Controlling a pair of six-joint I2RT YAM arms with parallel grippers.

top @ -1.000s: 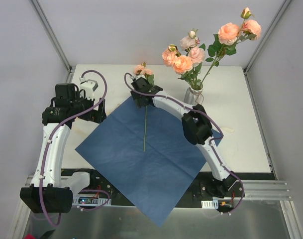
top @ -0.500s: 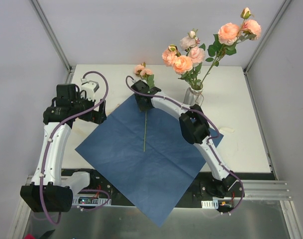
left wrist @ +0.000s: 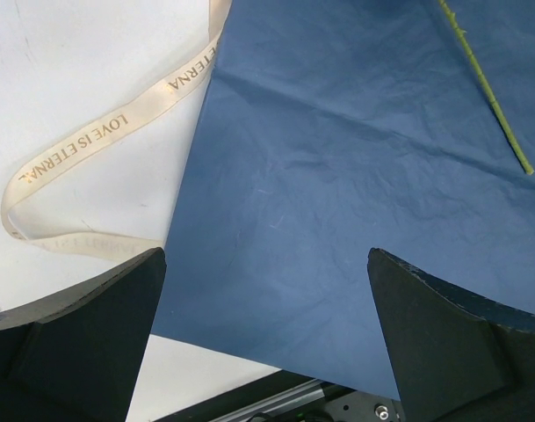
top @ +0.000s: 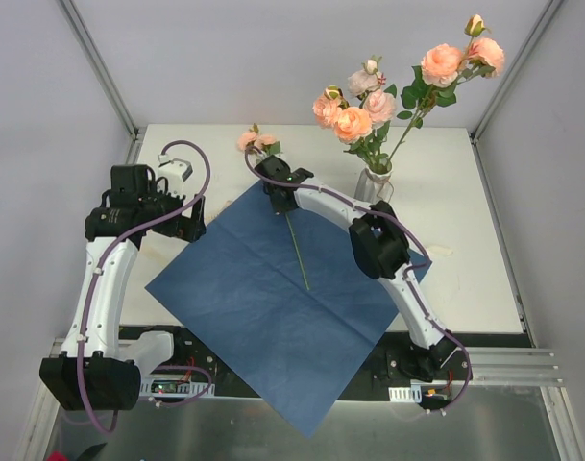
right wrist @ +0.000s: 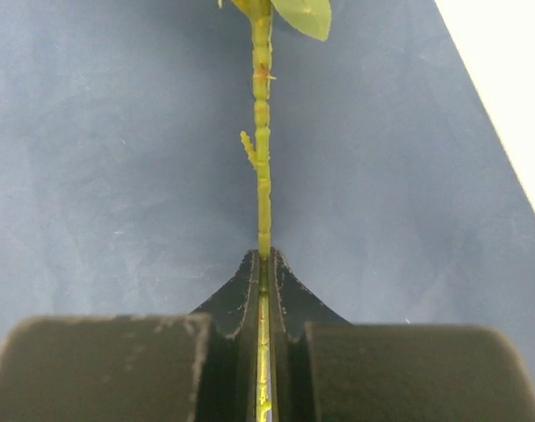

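Presently on hand, one item with its surroundings:

Item: rose (top: 256, 141), single cut stem. Pale pink bloom with a smaller bud beside it, lying toward the far edge of the tabletop (top: 465, 240), just past the far corner of the blue paper sheet (top: 263, 317). The green stem (right wrist: 263, 176) is thin, knuckled and thorned, with one leaf near the top of the right wrist view. Its cut end slants toward the near right over the middle of the sheet.

Holder: right end effector (right wrist: 264, 259), clenched on the stem well below the bloom, with the stem running down the narrow slot between the pads.

Idle: left end effector (left wrist: 265, 264), released and spread wide, holding nothing. It hovers over the sheet's left corner, with a cream printed ribbon (left wrist: 100, 141) near it on the bare tabletop.

Adjacent: vase (top: 374, 184) of matching roses, far right, apart from the sheet.

Risks, as judged: the slim stem may swivel or slide in the grip, since the bloom's weight sits at one end. The cut end may catch the sheet and drag or crease it. A hard squeeze could bruise the stem.
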